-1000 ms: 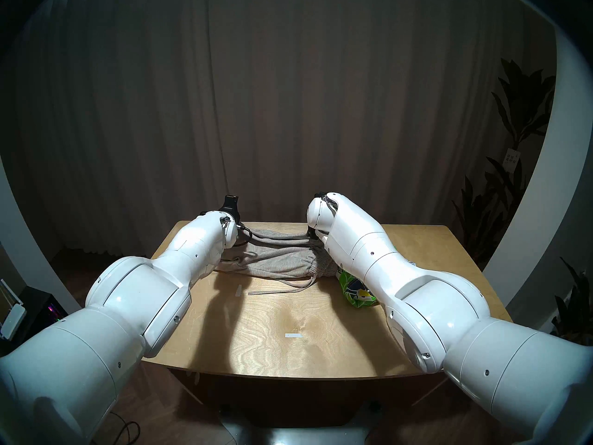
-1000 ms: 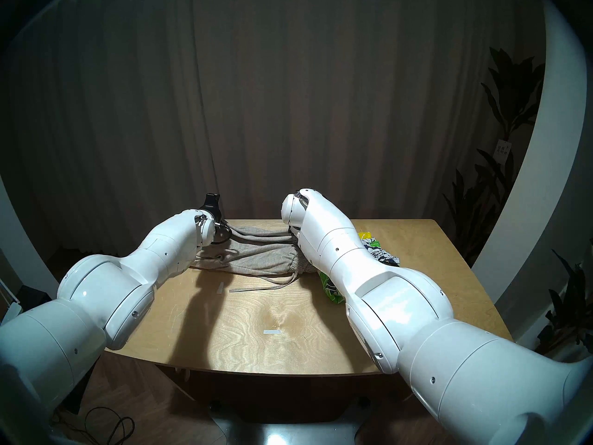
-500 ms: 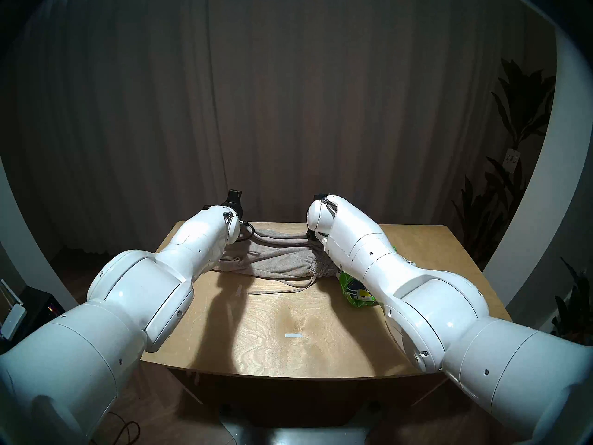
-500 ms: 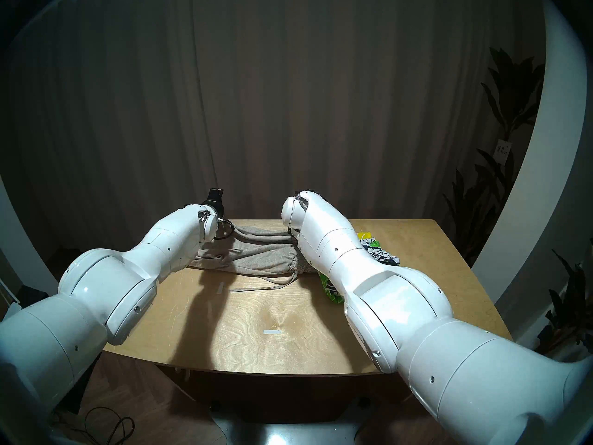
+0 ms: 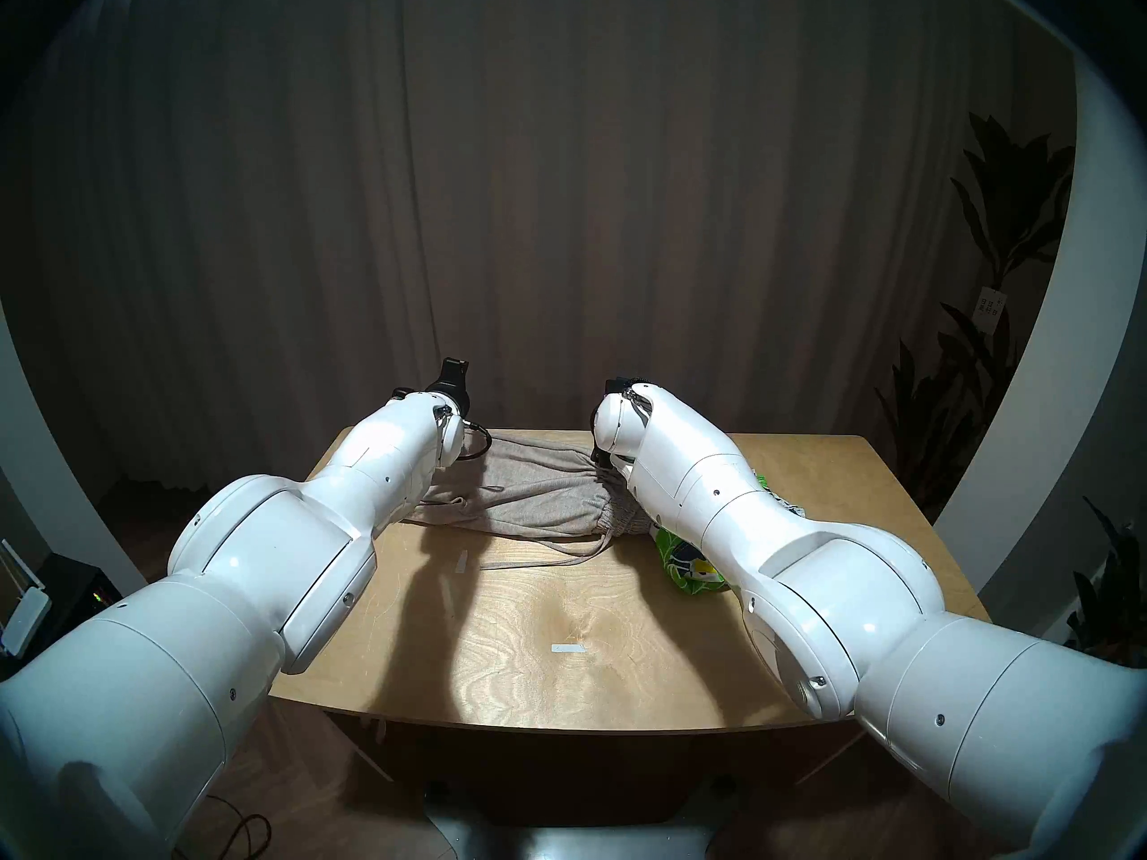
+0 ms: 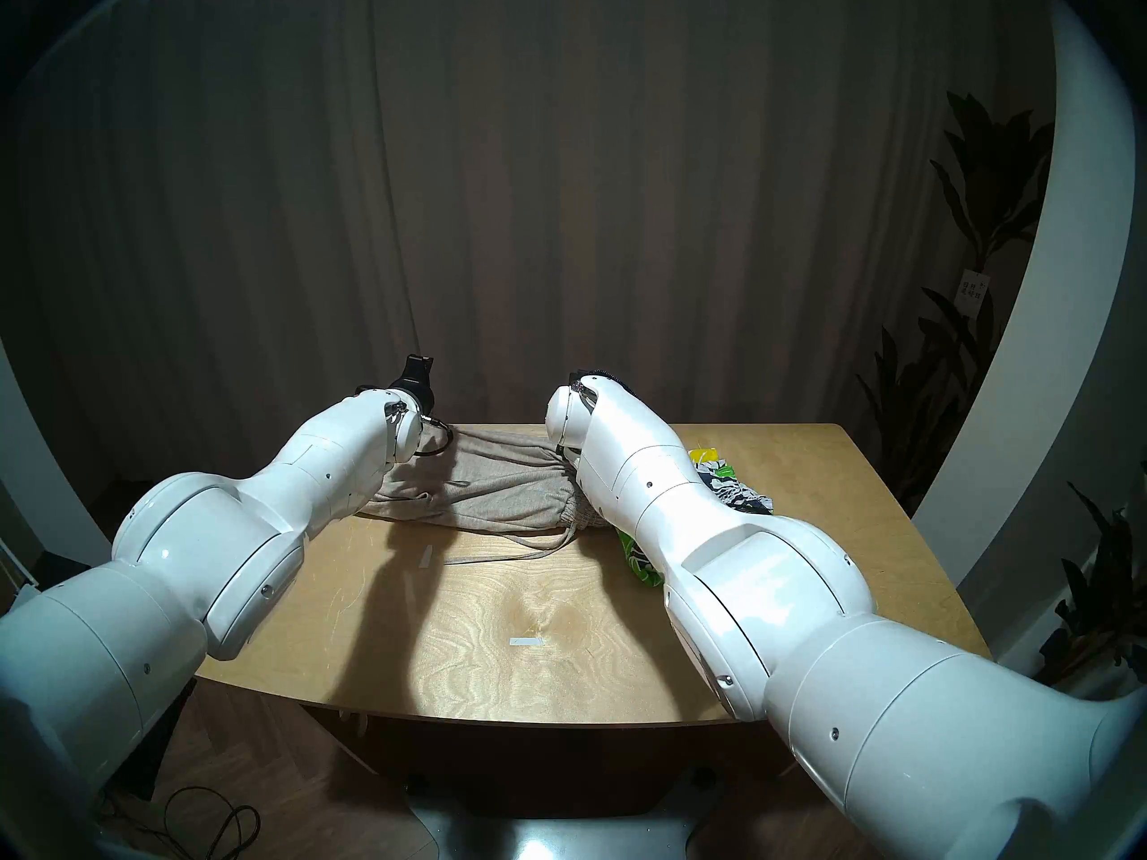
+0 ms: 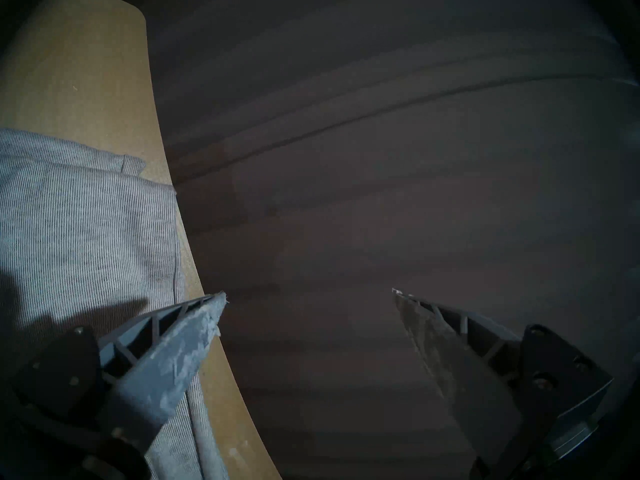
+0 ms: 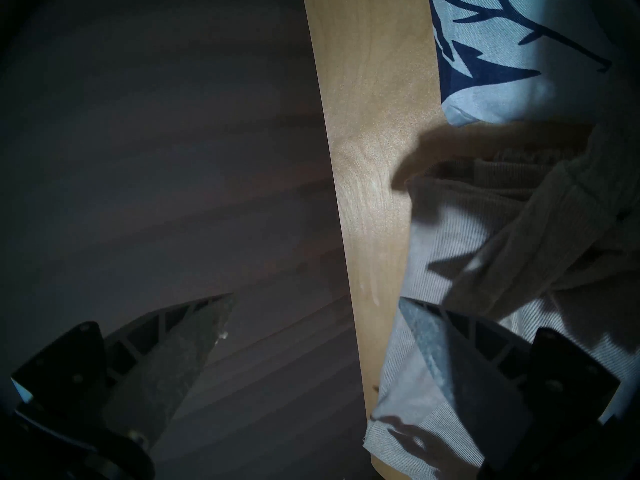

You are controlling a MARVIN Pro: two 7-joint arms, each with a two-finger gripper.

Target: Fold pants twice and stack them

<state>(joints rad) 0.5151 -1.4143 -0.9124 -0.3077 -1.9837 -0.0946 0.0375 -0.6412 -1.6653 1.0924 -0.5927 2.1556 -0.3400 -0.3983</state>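
My left pincer (image 7: 308, 295) stands wide open with nothing between its fingers, hanging past the far edge of the table (image 7: 69, 70), one finger over the rim and the other over the dark floor beyond. My right pincer (image 8: 313, 301) is spread just as wide and empty too, straddling the same far edge, one finger above the grey pants (image 8: 450, 247) and the other out over the floor. The grey pants (image 5: 534, 499) lie in a folded band across the back of the table (image 5: 558, 654) between my two wrists, the gathered waistband at the right end and a drawstring (image 5: 546, 558) trailing toward me onto the bare wood. Just beside that waistband the floral shorts (image 6: 732, 477) sit bunched under my right arm; from the head view they seem to touch the pants, though my arm hides the join. Two small strips of tape (image 5: 568, 649) mark the wood nearer me.
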